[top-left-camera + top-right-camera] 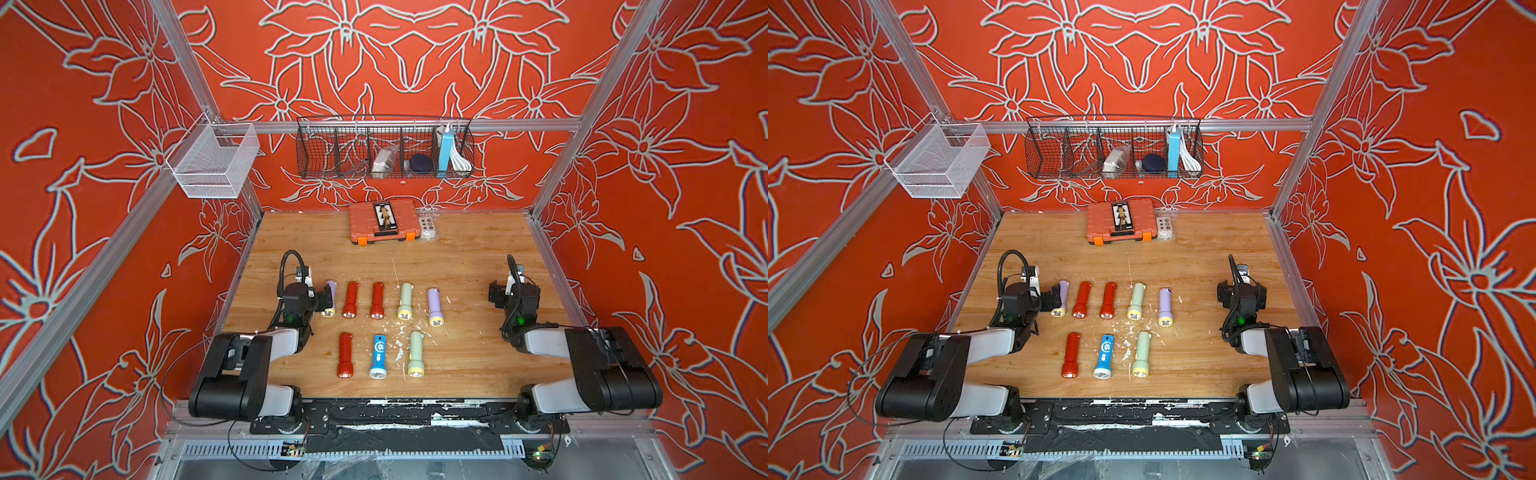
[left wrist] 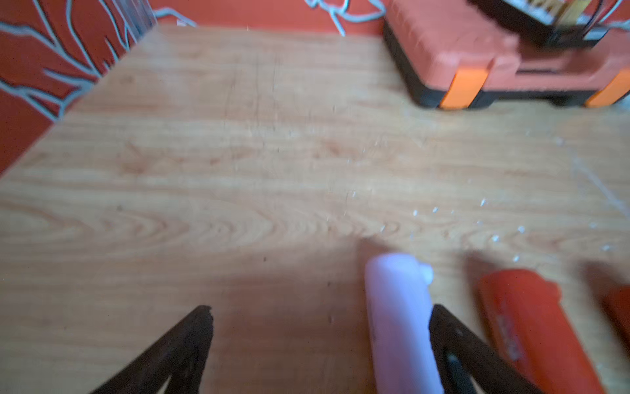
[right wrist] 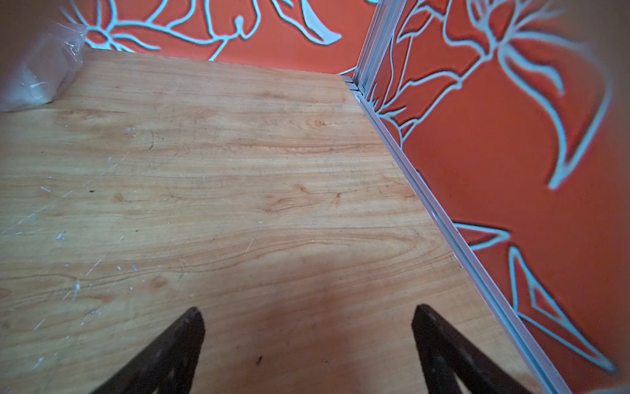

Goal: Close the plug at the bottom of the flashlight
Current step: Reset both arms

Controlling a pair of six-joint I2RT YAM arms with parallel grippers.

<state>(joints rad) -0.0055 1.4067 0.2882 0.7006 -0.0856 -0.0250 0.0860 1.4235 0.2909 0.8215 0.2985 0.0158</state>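
Several flashlights lie in two rows on the wooden table [image 1: 469,266]. The leftmost in the back row is a lilac flashlight [image 1: 331,291] [image 2: 399,317]. It lies below the right finger of my left gripper [image 1: 326,297] [image 2: 322,309], not yet between the fingers; the gripper is open. A small pale plug [image 2: 426,273] sticks out at the flashlight's far end, blurred. My right gripper [image 1: 498,291] [image 3: 308,310] stands open over bare wood near the right wall, with nothing between its fingers.
Beside the lilac one lie two red flashlights [image 1: 350,300] [image 1: 377,300], a green one [image 1: 405,301] and another lilac one [image 1: 434,306]. In the front row are a red [image 1: 345,355], a blue [image 1: 378,356] and a green one [image 1: 415,353]. An orange tool case [image 1: 382,220] sits at the back.
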